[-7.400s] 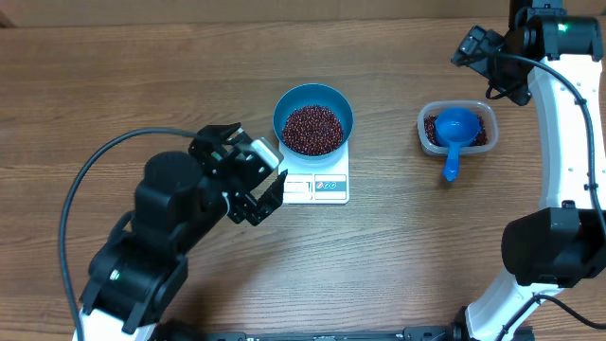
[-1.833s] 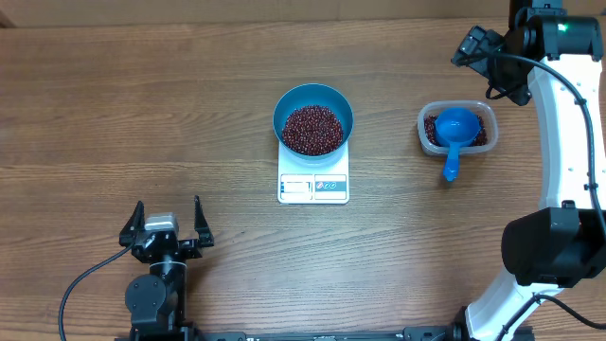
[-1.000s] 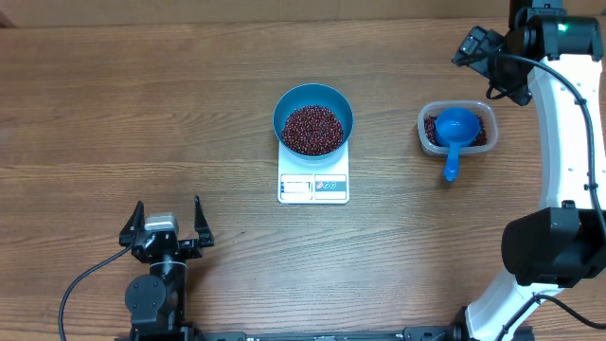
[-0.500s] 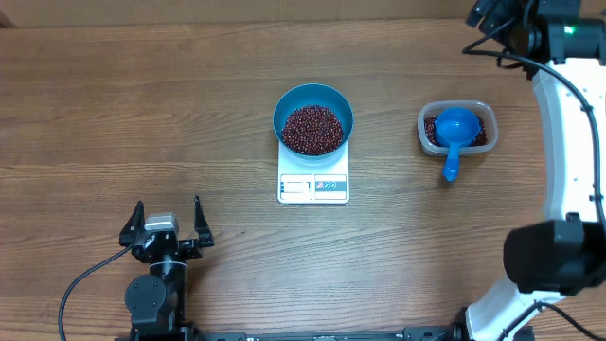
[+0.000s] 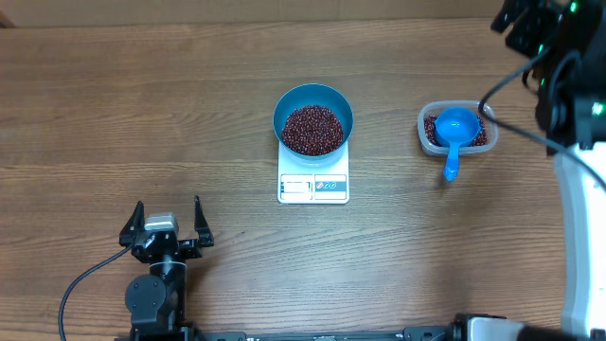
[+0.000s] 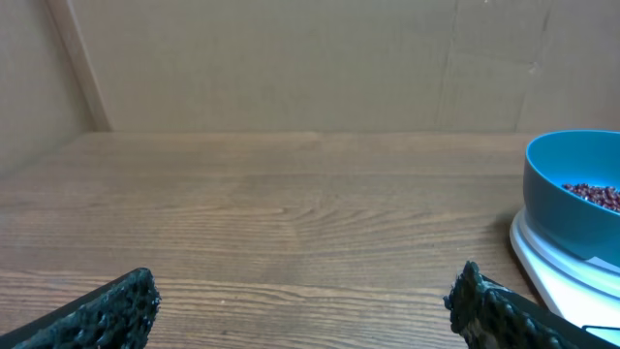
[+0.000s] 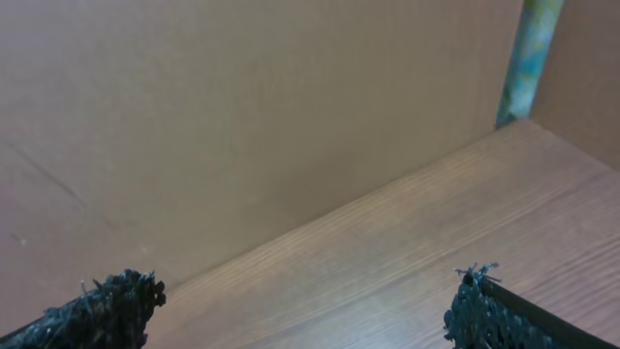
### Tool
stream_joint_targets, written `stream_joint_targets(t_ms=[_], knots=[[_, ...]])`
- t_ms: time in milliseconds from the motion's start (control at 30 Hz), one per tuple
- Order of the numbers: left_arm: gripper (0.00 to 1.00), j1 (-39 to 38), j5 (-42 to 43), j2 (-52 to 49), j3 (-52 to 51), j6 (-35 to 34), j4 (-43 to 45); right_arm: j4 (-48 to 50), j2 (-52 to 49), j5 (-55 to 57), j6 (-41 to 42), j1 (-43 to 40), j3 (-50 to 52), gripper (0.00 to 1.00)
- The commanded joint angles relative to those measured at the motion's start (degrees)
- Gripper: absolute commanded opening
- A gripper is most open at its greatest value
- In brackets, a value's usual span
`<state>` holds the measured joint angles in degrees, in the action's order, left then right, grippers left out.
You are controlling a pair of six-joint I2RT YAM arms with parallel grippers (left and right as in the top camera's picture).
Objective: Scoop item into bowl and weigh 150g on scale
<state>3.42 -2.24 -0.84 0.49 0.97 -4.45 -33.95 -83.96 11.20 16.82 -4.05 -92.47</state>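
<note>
Firstly, nearest the robot's base: the left arm, at the near left edge of the wooden counter. Left jaws released, spread wide, nothing between them. In the left wrist view the two dark fingertips sit at the lower corners with only bare wood between.

Item 2, mid-counter: scale, flat, white, rectangular. Its display and button panel face the near edge. It stands well apart from the left jaws and shows at the right border of the left wrist view.

Item 3, on the scale's far half: bowl, round, deep, blue, upright, resting on the platform. It also shows in the left wrist view.

Item 4, inside the bowl: beans, small, dark red-brown, in a loose heap that covers the bottom and lies below the rim. A few show over the rim in the left wrist view.

Item 5, right of the scale and apart from it: clear plastic tub, a rounded rectangle. It holds more of the same beans along its sides.

Item 6, in the tub: blue scoop, cup resting on the beans, handle sticking out over the near rim.

Item 7, farthest, at the right corner: right arm, raised beyond the tub. Right jaws released and empty. In the right wrist view the fingertips stand far apart, facing a cardboard wall.
</note>
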Motion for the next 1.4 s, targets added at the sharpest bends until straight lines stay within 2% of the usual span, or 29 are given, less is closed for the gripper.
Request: stream_joint_targets(t_ms=[0,267,733,967,1133,1367], knots=[[0.99,0.3,-0.7,0.6,-0.2,-1.0,0.2,6.4,7.2,0.7,-0.4,-0.2,10.6,1.0],[0.99,0.3,-0.7,0.6,-0.2,-1.0,0.2,28.1,24.8,0.5,-0.2,-0.2,37.6,1.0],[1.0,0.3,-0.7,0.6,-0.2,-1.0,0.2,48.5,54.1,0.6,1.1,-0.2,68.4,1.0],[1.0,0.3,-0.7,0.6,-0.2,-1.0,0.2,52.2,65.2,0.6,8.8,-0.2,79.8,1.0],[1.0,0.3,-0.7,0.6,-0.2,-1.0,0.2,53.2,70.9,0.6,8.9,-0.2,85.6,1.0],[1.0,0.3,-0.7,0.6,-0.2,-1.0,0.2,49.2,78.9,0.3,8.9,-0.2,92.1,1.0]])
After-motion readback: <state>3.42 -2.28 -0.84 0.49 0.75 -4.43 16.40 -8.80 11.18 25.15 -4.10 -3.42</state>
